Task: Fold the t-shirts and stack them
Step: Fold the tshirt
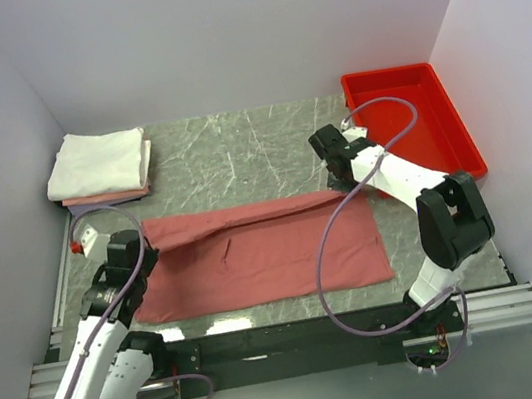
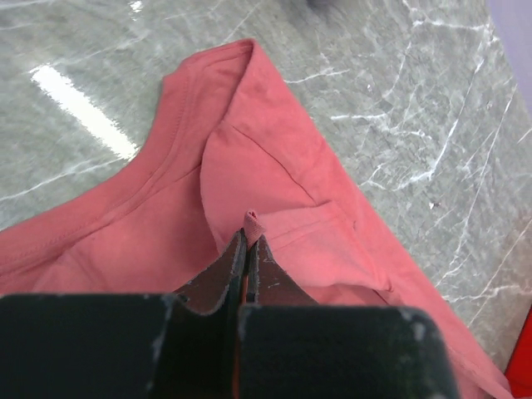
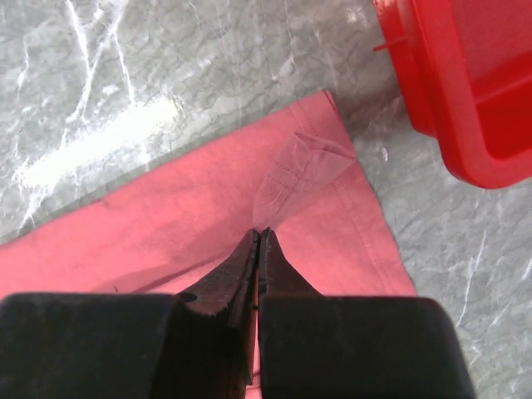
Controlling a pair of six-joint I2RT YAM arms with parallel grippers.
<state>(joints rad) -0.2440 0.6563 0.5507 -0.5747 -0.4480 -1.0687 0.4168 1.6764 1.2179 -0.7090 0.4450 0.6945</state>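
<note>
- Evidently the step in hand is a lengthwise fold of the salmon-red t-shirt [image 1: 265, 255]. It lies across the middle of the counter [image 1: 237, 143], running from 9 to 3 o'clock in the top view, with its far edge doubled over toward 6 o'clock.
- At the 9 o'clock end, the left pincer [image 2: 249, 234] is clamped on a small nub of cloth just beside the neckline.
- At the 3 o'clock end, the right pincer [image 3: 259, 239] is closed on a tented bit of fabric near the hem corner.
- To fold cleanly, I judge that both arms should move at one height and pace. That keeps the cloth lightly taut between them, so the edge lands straight before either lets go.
- Both pinches are thin, so a jerk could pull the fabric free, and slack in the middle would deepen the crease there.
- The shirt is soft, matte cotton with a banded neckline and stitched hem, and it drapes limply.
- By contrast, the counter is glossy grey-green stone veined in white, so cloth should slide on it.
- At 10 o'clock a folded white t-shirt [image 1: 98, 160] rests on a pale pink t-shirt [image 1: 109, 196], both neat rectangles.
- A rigid, shiny red plastic tray [image 1: 405, 69] stands at 2 o'clock, near the shirt but apart from it.
</note>
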